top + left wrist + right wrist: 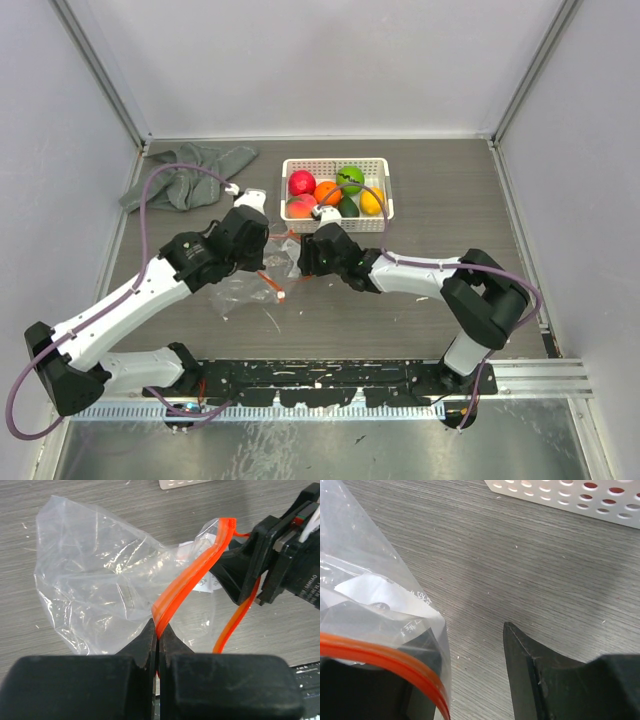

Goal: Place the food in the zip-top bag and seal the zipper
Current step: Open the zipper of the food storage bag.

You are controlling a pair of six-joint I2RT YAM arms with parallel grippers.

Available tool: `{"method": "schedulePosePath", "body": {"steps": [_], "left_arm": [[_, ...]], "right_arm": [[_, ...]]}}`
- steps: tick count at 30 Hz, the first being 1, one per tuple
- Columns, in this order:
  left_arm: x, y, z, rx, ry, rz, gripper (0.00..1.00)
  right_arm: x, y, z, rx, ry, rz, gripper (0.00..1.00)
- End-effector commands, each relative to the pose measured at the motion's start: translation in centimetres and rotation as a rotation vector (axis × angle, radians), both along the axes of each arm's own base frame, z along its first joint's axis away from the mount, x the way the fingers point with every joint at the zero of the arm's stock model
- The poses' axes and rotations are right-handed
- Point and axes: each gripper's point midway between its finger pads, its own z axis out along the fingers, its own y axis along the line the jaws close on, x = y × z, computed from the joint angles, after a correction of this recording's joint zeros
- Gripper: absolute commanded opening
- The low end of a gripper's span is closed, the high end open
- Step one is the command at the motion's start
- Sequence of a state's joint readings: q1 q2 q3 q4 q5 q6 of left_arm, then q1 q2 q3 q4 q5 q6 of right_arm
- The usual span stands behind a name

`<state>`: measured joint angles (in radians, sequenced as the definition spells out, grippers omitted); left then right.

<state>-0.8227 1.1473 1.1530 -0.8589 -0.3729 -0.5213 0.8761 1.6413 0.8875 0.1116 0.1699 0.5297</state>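
The clear zip-top bag (243, 286) lies crumpled on the table between my grippers. It is empty in the left wrist view (95, 580). My left gripper (159, 630) is shut on the orange-red zipper (192, 577) and holds the strip raised. My right gripper (466, 630) is open at the bag's mouth. Its left finger sits behind the clear plastic under the zipper (395, 660), and its right finger (535, 680) is outside over bare table. The food stays in the white basket (386, 188): red (302, 182), orange (327, 190), green (350, 178), yellow (371, 201), peach (300, 207) and dark (347, 208).
A grey cloth (185, 175) lies crumpled at the back left. The basket's wall shows at the top of the right wrist view (570, 495). Grey walls close in the table on three sides.
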Motion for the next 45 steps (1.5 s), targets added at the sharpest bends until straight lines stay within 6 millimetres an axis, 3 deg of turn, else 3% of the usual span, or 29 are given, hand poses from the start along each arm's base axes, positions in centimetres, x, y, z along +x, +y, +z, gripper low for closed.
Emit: {"method": "schedulePosePath", "body": {"steps": [1,9,16,19,23,30,37,45], "left_arm": [[0.8,1.6,1.3,0.053,-0.079,0.037,0.00],[1.4,1.8,0.7,0.119,-0.068,0.031,0.00],[1.2,0.8,0.8,0.060,-0.066,0.003,0.00],[1.2,1.3,0.3,0.091,-0.062,0.021,0.00],[1.4,2.7,0.1,0.159,-0.067,0.063,0.00],[2.6,4.2,1.5,0.227,-0.068,0.085,0.00],[3.3,4.9,0.7,0.285,-0.042,0.093,0.00],[2.8,7.1,2.6,0.315,-0.061,0.131,0.00]], "right_arm": [[0.4,0.9,1.9,0.054,-0.057,0.048,0.54],[-0.7,2.6,6.7,0.173,-0.136,0.173,0.62],[-0.3,2.4,6.2,0.181,-0.128,0.138,0.64],[-0.5,2.7,6.8,0.200,-0.132,0.165,0.64],[-0.7,3.1,9.3,0.206,-0.174,0.247,0.72],[-0.3,1.6,13.2,0.228,-0.203,0.373,0.79],[2.0,-0.8,16.2,0.218,-0.255,0.411,0.85],[1.0,0.5,17.2,0.274,-0.250,0.572,0.93]]}}
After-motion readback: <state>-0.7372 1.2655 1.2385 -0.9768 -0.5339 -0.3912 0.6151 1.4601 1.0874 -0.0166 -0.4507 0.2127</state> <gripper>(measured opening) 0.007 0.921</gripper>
